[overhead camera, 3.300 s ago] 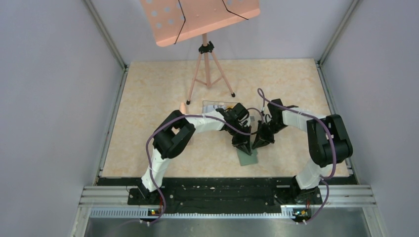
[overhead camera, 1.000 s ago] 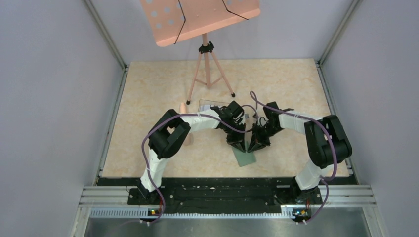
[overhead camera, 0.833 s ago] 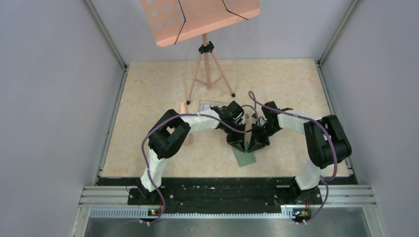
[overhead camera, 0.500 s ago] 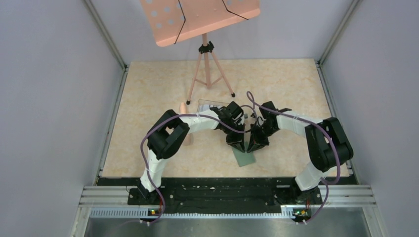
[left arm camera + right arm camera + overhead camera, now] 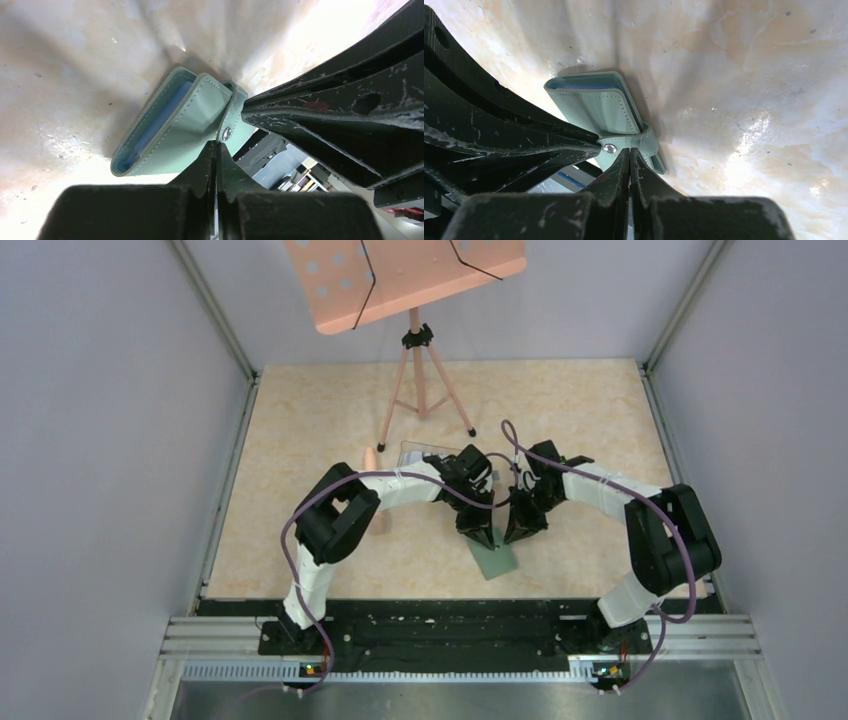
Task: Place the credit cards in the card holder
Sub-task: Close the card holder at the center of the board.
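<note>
The card holder point(image 5: 497, 559), a sage-green folded wallet with blue sleeves showing at its open edge, lies on the table near the front middle. It also shows in the left wrist view point(image 5: 170, 125) and the right wrist view point(image 5: 594, 107). My left gripper point(image 5: 478, 535) point(image 5: 216, 145) is shut, pinching the end of the wallet's strap just below the snap stud point(image 5: 227, 132). My right gripper point(image 5: 519, 532) point(image 5: 629, 150) is shut, its tips against the same strap beside the stud point(image 5: 610, 148). The two grippers nearly meet tip to tip over the wallet's far end. No credit card is clearly in view.
A clear plastic box point(image 5: 428, 452) lies behind the left wrist, partly hidden. A small orange piece point(image 5: 372, 457) sits by the left arm's elbow. A pink music stand on a tripod point(image 5: 420, 390) stands at the back. Metal rails edge the table.
Both grippers have drawn slightly apart at the wallet's far end, and both arms have shifted slightly. The wallet has shifted slightly left and turned a little.
</note>
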